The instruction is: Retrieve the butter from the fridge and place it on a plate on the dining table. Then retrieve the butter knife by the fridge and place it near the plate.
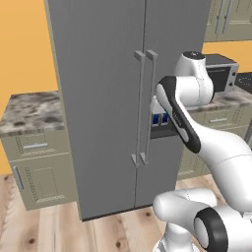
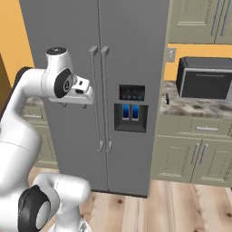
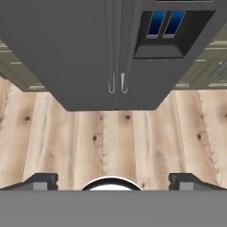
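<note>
Right base view: fridge (image 2: pixel 68 41) doors closed; on the counter (image 2: pixel 195 108) to its right, a small dark knife (image 2: pixel 167 98) near the microwave (image 2: pixel 204 78). Hand view: gripper (image 3: pixel 113 181) fingers wide apart, holding nothing, above the floor (image 3: pixel 115 142).

A black microwave (image 2: pixel 205 78) sits on the marble counter (image 2: pixel 199 108) (above sage-green cabinets (image 2: pixel 195 156)).

Matt grey metal fridge (image 1: pixel 103 98), mottled marble counter (image 1: pixel 32 112), knotty wood-plank floor (image 3: pixel 111 137)
</note>
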Tool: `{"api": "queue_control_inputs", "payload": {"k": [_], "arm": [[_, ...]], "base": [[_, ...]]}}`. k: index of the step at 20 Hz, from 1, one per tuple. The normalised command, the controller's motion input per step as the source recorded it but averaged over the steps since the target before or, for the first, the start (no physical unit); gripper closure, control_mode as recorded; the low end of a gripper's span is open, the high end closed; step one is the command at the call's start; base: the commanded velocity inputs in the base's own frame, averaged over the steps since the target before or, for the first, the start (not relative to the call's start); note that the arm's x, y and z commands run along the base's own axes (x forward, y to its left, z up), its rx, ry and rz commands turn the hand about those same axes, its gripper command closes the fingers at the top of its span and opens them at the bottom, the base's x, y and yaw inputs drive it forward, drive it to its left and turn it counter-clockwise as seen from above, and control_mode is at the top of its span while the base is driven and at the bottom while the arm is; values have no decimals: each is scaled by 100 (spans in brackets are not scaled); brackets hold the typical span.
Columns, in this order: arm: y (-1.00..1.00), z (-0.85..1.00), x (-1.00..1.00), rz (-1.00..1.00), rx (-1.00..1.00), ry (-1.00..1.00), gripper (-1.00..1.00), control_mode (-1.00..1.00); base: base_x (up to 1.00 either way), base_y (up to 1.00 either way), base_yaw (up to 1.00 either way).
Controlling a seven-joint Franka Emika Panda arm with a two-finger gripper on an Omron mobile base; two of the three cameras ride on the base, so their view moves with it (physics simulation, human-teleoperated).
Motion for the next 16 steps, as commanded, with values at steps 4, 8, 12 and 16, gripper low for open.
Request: {"api": "queue_control_inputs", "payload": {"k": [4,8,12,16], "arm": [[-12,-1,2,0,0,-6,-100,-100],[-50,-3,36,0,0,-19,-100,-100],[-61,-2,73,0,2,-12,-100,-100],[-9,-12,68,0,0,-2,-100,-100]], "base": [[0,0,0],[0,0,0],[0,0,0],[0,0,0]]}}
